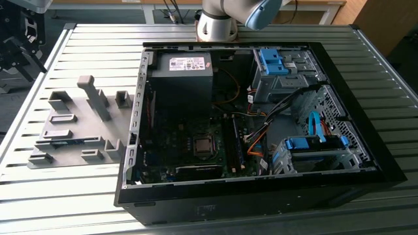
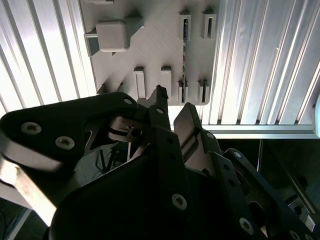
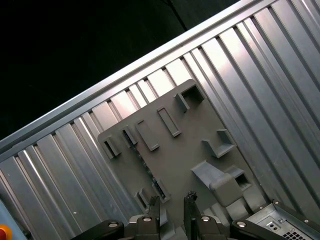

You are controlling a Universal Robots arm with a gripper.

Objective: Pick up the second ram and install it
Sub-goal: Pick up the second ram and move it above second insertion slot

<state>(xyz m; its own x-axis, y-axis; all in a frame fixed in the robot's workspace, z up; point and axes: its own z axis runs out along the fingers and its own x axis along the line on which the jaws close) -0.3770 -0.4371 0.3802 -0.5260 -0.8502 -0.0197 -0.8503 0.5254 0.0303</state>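
Exterior view's left has the grey tray [image 1: 78, 117] beside the case [image 1: 261, 196]. The ram [image 1: 72, 142] lies in its tray holder, not yet picked up or installed. In the first wrist view the gripper [image 3: 171, 204] hangs over the tray, fingers [image 3: 154, 212] apart and empty.

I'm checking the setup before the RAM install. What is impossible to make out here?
second ram, exterior view: fixture holders hide most of it; label too small.
memory slots, exterior view: too dark to tell which are filled.
arm, exterior view: cut off by the top edge.
fixture, second wrist view: the claw covers its near part.
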